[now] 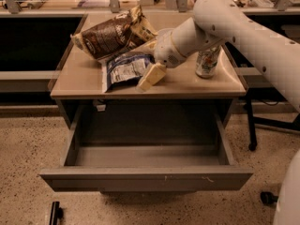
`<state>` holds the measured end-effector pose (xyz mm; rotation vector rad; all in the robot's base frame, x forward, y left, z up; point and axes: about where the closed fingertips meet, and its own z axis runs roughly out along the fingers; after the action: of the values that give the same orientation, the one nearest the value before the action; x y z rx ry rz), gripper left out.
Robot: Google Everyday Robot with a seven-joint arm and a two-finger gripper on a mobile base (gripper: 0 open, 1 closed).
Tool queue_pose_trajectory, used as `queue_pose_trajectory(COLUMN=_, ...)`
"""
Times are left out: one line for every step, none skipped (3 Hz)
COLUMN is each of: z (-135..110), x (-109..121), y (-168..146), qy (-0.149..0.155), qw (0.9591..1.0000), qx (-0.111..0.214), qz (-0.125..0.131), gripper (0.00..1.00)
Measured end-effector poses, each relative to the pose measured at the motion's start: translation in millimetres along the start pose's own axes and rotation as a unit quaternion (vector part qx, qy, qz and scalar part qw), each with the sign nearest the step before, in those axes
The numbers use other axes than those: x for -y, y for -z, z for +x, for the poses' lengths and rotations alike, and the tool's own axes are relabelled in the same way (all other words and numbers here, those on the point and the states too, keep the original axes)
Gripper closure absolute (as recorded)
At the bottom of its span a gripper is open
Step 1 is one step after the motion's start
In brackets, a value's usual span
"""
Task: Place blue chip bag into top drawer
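Note:
The blue chip bag (pixel 123 70) lies flat on the beige cabinet top (pixel 79 81), left of centre, its white label panel facing up. My gripper (pixel 149 80) hangs from the white arm just at the bag's right edge, low over the cabinet top near its front. The top drawer (pixel 145 178) stands pulled out below, its grey inside bare. The larger brown-and-yellow chip bag (pixel 112 32) lies behind the blue one.
A can (pixel 206 62) stands on the right of the cabinet top, partly behind my arm. A white bowl (pixel 164 33) is mostly hidden behind the wrist. A counter with clutter runs along the back. A chair base (pixel 267 198) shows at lower right.

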<state>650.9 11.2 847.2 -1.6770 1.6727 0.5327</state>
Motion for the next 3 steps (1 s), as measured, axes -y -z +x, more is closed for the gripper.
queue_pose_trajectory(z=0.0, x=0.0, y=0.0, qy=0.000, qw=1.0000, qx=0.000, qz=0.000, gripper=0.42)
queue_pose_trajectory(z=0.0, x=0.0, y=-0.1, qy=0.000, qw=1.0000, qx=0.000, qz=0.000, gripper=0.65)
queue_pose_trajectory(z=0.0, x=0.0, y=-0.1, qy=0.000, qw=1.0000, qx=0.000, qz=0.000, gripper=0.89)
